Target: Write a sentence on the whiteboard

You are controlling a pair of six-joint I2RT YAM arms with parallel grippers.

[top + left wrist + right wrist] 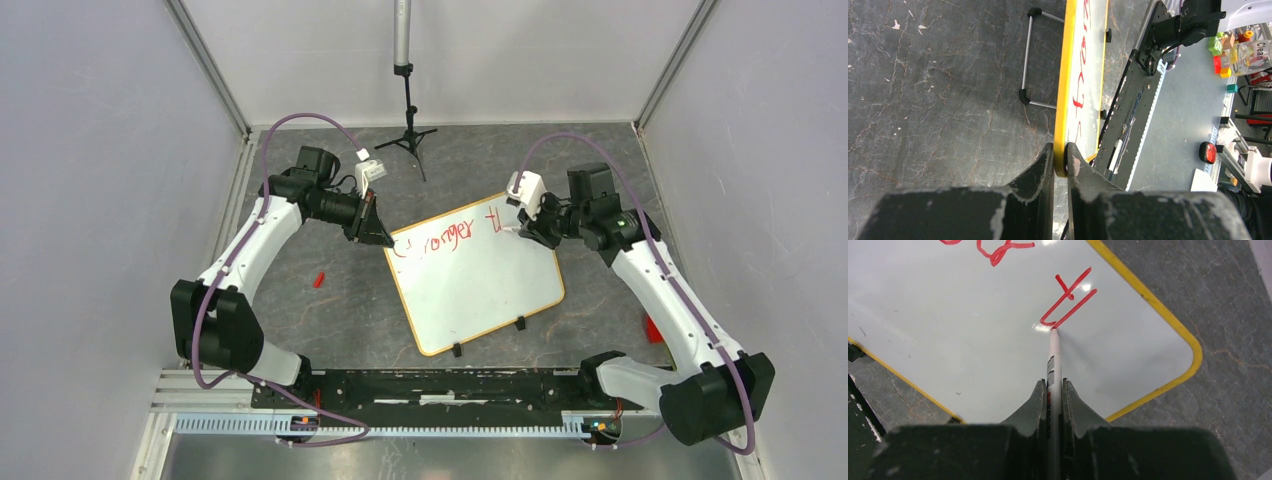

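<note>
The whiteboard (478, 280) lies tilted on the grey table, with an orange-yellow frame and two black clip feet on its near edge. The sentence (445, 240) runs in red along its far edge, one word starting with S, then "t" strokes (1068, 297) near the right corner. My left gripper (385, 238) is shut on the board's left corner frame (1061, 160). My right gripper (522, 228) is shut on a white marker (1053, 365); its tip touches the board at the end of a red stroke.
A black tripod stand (408, 130) stands at the back. A small red piece (319, 279) lies on the table left of the board. Another red object (654, 327) sits under the right arm. White walls enclose the sides.
</note>
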